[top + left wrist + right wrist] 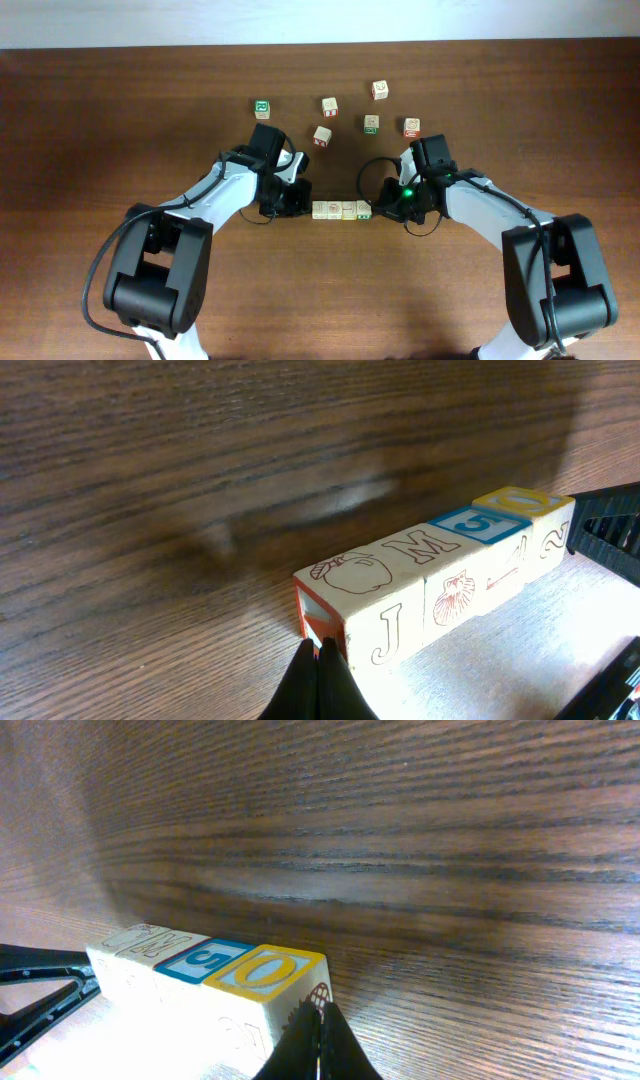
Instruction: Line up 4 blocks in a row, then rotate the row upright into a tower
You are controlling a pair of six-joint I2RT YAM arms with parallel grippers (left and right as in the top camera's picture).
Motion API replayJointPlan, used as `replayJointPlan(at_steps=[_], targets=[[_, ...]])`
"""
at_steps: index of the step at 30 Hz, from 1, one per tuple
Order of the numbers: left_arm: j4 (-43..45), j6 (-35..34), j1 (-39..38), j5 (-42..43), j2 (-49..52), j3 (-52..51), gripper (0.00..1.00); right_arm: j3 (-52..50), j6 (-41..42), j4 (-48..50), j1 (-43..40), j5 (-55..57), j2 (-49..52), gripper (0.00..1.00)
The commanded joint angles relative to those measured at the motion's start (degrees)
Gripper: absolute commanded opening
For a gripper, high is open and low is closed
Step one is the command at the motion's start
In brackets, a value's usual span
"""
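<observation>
Reaching inward over the desk (120, 110), the left gripper (303, 207) and right gripper (377, 209) are holding their jaws pressed together at opposite ends of the row of four alphabet blocks (340, 210) lying between them.

Dark wooden table (100, 120), busy.
Four blocks (340, 210) touch in one row; six loose letter cubes (329, 107) lie scattered beyond it.
</observation>
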Motion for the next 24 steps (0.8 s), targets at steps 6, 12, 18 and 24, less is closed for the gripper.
replayJointPlan(at_steps=[6, 12, 18, 24], targets=[[0.17, 1.18, 0.13, 1.05, -1.64, 0.50, 0.00, -0.46, -0.35, 0.22, 0.61, -0.96, 0.52, 0.04], [0.44, 1.18, 0.13, 1.05, -1.64, 0.50, 0.00, -0.46, -1.90, 0.81, 0.61, -2.29, 0.52, 0.04], [0.35, 1.16, 0.13, 1.07, -1.64, 0.50, 0.00, -0.46, -2.78, 1.31, 0.61, -3.15, 0.50, 0.04], [0.33, 1.16, 0.13, 1.07, -1.64, 0.50, 0.00, -0.46, -4.07, 1.38, 1.16, -3.30, -0.48, 0.04]])
